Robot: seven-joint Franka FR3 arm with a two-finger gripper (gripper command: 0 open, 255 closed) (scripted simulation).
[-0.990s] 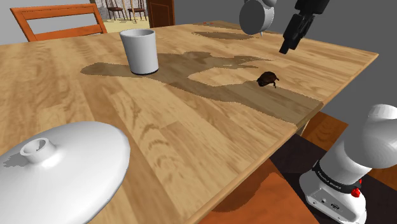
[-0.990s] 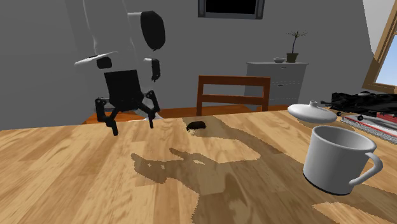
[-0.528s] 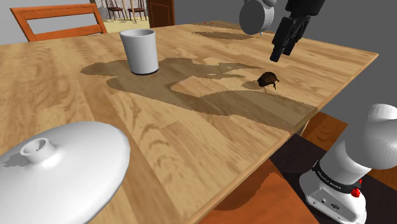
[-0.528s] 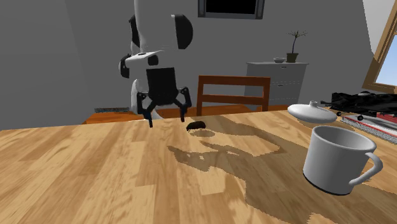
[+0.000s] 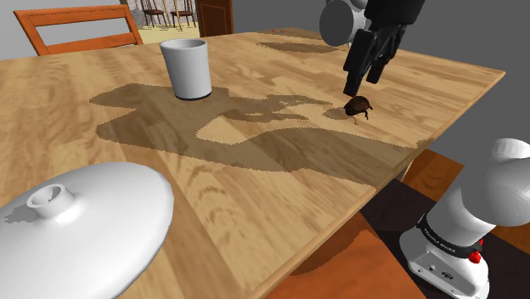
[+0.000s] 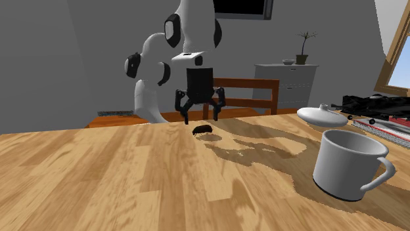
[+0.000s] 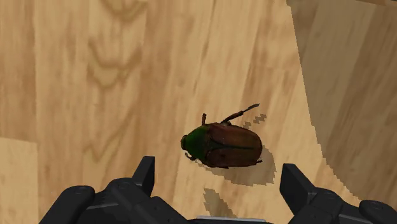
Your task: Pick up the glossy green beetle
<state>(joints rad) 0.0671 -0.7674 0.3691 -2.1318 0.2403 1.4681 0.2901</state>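
While my gripper (image 6: 200, 118) hangs just above the beetle (image 7: 222, 145), with both fingers spread wide and nothing between them, I judge the step in hand to be the last lining-up and the descent before the pinch. The beetle lies on the wooden table (image 5: 255, 195) almost straight beneath me, inside the span of my two fingers and a little ahead of their tips. Its green head points toward one finger and its reddish-brown wing cases (more brown than green, whatever the task calls it) point toward the other.

That lie matters. If I closed as I stand, I would squeeze it from head to tail, along its longest line, and I think a rounded, shiny shell could squirt out sideways. A quarter turn of the wrist should set my pads against its flanks, across the narrower body, which looks the safer hold. I would also bring the beetle midway between the fingers before going down, so that both pads meet it together and neither shoves it across the wood.

It sits very low, so my tips should go nearly to the tabletop, slowly, stopping just short of pressing into it. Then I should close gently and lift straight up. The thin legs and feeler are poor things to catch. The white mug (image 5: 188, 68) stands well away from me and should not hinder any of this.
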